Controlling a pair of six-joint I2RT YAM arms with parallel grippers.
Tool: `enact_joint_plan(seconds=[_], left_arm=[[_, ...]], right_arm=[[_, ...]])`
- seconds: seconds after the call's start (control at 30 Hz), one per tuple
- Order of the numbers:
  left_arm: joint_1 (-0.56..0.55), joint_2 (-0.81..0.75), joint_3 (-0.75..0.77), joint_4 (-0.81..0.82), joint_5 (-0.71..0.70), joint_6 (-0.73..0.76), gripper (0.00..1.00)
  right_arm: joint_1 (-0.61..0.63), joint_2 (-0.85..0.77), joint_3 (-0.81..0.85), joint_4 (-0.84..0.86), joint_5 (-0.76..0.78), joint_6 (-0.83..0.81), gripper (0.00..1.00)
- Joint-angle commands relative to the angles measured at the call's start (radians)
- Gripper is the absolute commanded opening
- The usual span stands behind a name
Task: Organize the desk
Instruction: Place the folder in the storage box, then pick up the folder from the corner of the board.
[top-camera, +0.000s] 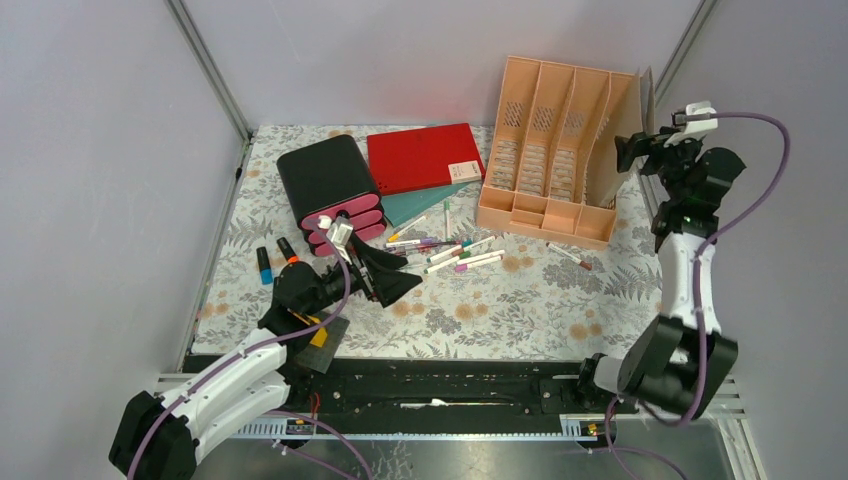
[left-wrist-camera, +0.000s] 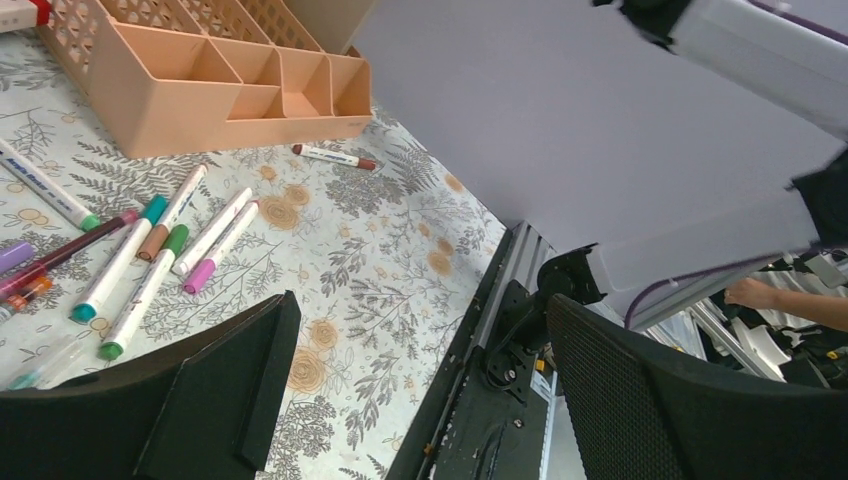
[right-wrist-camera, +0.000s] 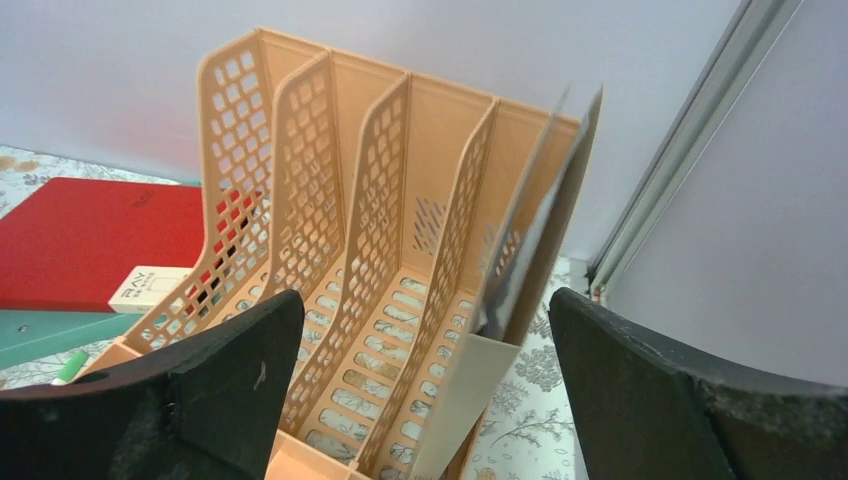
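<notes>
The desk (top-camera: 520, 300) is covered in a pale cloth with fern leaves and flowers. My left gripper (top-camera: 398, 275) hovers open and empty high over its near left part, beside a scatter of markers (top-camera: 455, 252). In the left wrist view those markers (left-wrist-camera: 150, 260) lie left of the wide-apart jaws of my left gripper (left-wrist-camera: 420, 350). My right gripper (top-camera: 628, 152) stands open at the right end of the peach file rack (top-camera: 545, 150). In the right wrist view, my right gripper (right-wrist-camera: 425, 340) holds nothing, and a thin beige folder (right-wrist-camera: 540, 230) stands in the rack's (right-wrist-camera: 340, 200) rightmost slot.
A black drawer box with pink fronts (top-camera: 330, 190) stands at the back left. A red notebook (top-camera: 425, 158) lies on a teal folder (top-camera: 430, 205). Two markers (top-camera: 275, 258) lie at the far left, and one lone marker (top-camera: 570, 257) in front of the rack.
</notes>
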Motion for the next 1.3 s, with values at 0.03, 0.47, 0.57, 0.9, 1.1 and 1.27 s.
enact_joint_plan(seconds=[0.03,0.47,0.57,0.9,1.1,1.27], left_arm=[[0.005,0.032,0.085,-0.049,-0.031,0.065,0.99],[-0.009,0.243,0.288,-0.256,-0.152,0.183,0.99],[-0.049,0.315,0.373,-0.352,-0.253,0.265,0.99],[-0.098,0.69,0.734,-0.527,-0.494,0.569,0.99],[-0.096,0.914,0.975,-0.666,-0.541,0.64,0.99],[-0.096,0.813,0.965,-0.656,-0.522,0.596,0.99]], right_arm=[[-0.008,-0.197,0.075,-0.349,-0.018,-0.107,1.0],[-0.007,-0.337,0.126,-0.956,-0.551,-0.193,1.0],[-0.006,-0.359,0.067,-0.98,-0.666,-0.176,1.0],[-0.004,-0.377,-0.091,-0.99,-0.651,-0.265,1.0],[0.003,-0.365,-0.086,-1.018,-0.604,-0.359,1.0],[0.138,-0.283,0.07,-1.049,-0.4,-0.533,1.0]])
